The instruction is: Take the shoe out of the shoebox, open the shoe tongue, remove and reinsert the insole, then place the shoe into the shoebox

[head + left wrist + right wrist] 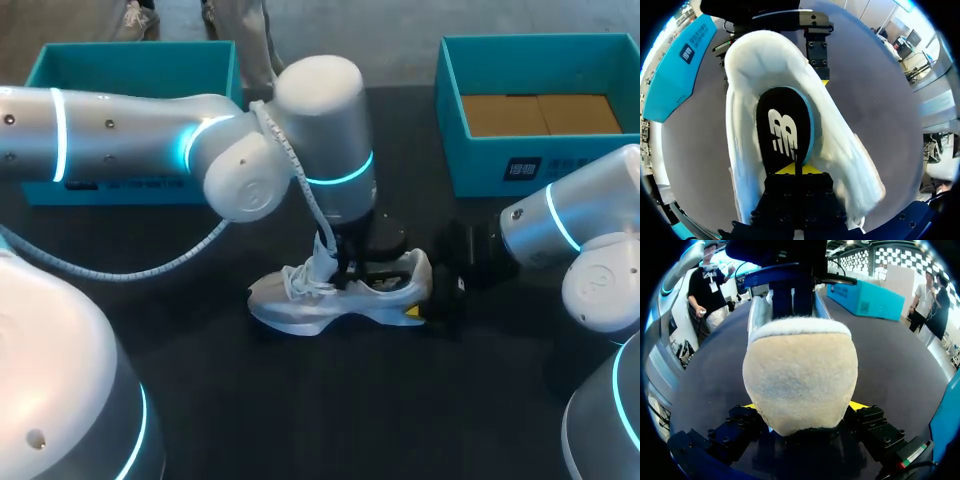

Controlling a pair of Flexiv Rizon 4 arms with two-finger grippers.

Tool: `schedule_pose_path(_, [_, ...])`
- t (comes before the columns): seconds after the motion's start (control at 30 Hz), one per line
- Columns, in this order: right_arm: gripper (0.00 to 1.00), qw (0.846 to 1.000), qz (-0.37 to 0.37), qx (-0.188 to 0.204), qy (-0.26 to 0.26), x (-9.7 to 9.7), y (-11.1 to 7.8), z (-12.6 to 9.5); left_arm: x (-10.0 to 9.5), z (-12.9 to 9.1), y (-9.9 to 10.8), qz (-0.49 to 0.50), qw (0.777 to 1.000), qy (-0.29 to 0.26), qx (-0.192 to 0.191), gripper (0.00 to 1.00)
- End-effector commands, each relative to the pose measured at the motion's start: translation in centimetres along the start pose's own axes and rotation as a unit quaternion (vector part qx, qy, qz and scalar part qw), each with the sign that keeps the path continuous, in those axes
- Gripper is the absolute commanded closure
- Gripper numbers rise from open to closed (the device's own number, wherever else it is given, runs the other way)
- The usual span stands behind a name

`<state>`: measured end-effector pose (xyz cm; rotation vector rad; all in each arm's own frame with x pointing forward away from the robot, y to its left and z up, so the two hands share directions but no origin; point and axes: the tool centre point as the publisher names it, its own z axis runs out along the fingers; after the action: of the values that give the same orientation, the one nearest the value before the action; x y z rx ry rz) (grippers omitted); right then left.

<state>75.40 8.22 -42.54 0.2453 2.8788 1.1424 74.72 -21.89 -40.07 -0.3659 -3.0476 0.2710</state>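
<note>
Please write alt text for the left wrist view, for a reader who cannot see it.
The left tool, yellow tips together, pinches the black insole inside the white shoe, seen from above. At the shoe's far end, the right tool holds the heel, on the dark table.

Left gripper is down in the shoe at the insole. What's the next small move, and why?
Probably raise the left gripper slightly to peel up the insole. It sits at the insole's middle, the insole lies flat inside the shoe, and the right gripper clamps the heel.
</note>
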Motion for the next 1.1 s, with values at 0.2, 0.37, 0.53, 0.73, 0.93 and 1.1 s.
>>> schedule_pose_path(0.2, [1.00, 1.000, 0.000, 0.002, -0.001, -0.1, -0.2, 0.0, 0.9, -2.1, 1.0, 0.003, 0.998, 0.023, 0.053, 1.00])
schedule_pose_path(0.37, [1.00, 1.000, 0.000, 0.002, -0.001, -0.1, -0.2, 0.0, 1.3, -3.4, 0.4, 0.012, 0.995, 0.047, 0.088, 1.00])
schedule_pose_path(0.53, [1.00, 1.000, 0.000, 0.002, -0.001, -0.1, -0.2, 0.0, 1.6, -4.9, -0.1, 0.021, 0.993, 0.044, 0.107, 1.00])
schedule_pose_path(0.73, [1.00, 1.000, 0.000, 0.002, -0.001, -0.1, -0.2, 0.0, 1.6, -6.2, -0.9, 0.033, 0.993, 0.026, 0.108, 1.00])
schedule_pose_path(0.93, [1.00, 1.000, 0.000, 0.002, -0.001, -0.1, -0.2, 0.0, 1.5, -7.5, -2.1, 0.047, 0.994, 0.002, 0.103, 1.00])
schedule_pose_path(1.1, [1.00, 1.000, 0.000, 0.002, -0.001, -0.1, -0.2, 0.0, 1.5, -8.5, -2.9, 0.060, 0.993, -0.011, 0.101, 1.00])
